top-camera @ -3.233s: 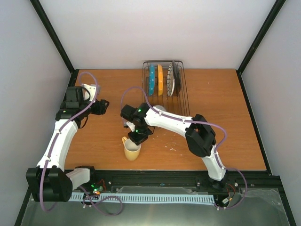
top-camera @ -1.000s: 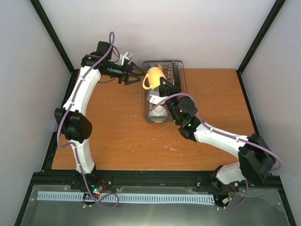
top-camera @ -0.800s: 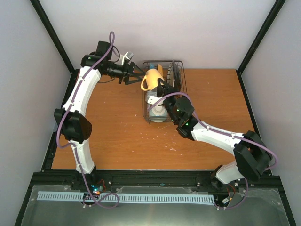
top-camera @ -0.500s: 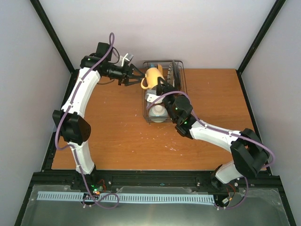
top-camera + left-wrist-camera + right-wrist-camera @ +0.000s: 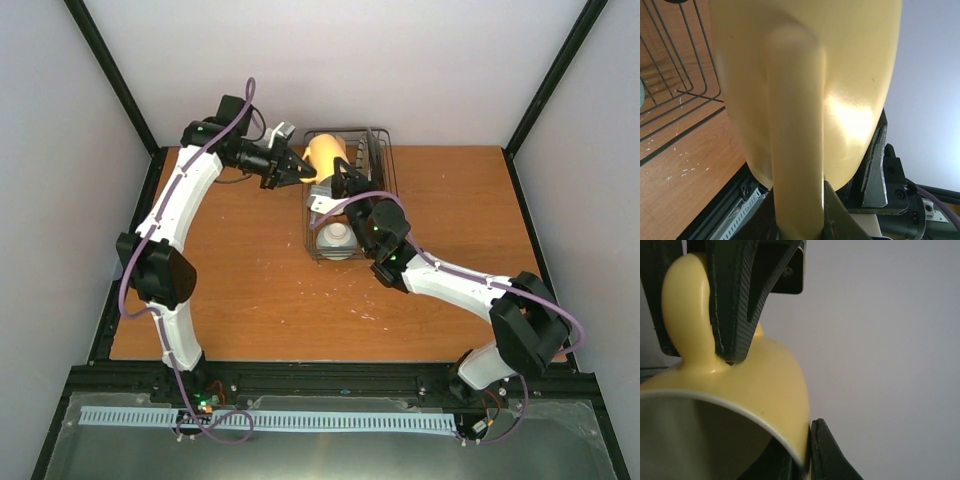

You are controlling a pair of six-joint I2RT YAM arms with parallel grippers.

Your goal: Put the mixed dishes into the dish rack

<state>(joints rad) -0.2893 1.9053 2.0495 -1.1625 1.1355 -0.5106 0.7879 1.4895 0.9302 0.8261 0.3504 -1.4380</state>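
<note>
Two sets of fingers were on one thing: the cream-yellow handled mug (image 5: 322, 155). It hung in the air above the far left corner of the dark wire dish rack (image 5: 392, 200), touching neither the rack nor the wooden counter (image 5: 230, 270).

My left fingers (image 5: 300, 172) were clamped narrow across the mug's looped handle (image 5: 795, 130), which stuck out leftward, away from the rack. My right fingers (image 5: 340, 183) pinched the rim on the opposite side, one inside the mouth and one outside. The mug's long axis lay tilted, with its mouth toward the right wrist and its base away from it.

Below, a small pale bowl (image 5: 335, 238) sat at the rack's near end, and upright plates (image 5: 372, 155) stood at the far end, mostly hidden.

I judged this a handover. The free rack floor lay down and nearward of the mug — on the right arm's side — so once one pair let go, the other would have to lower it there alone.
</note>
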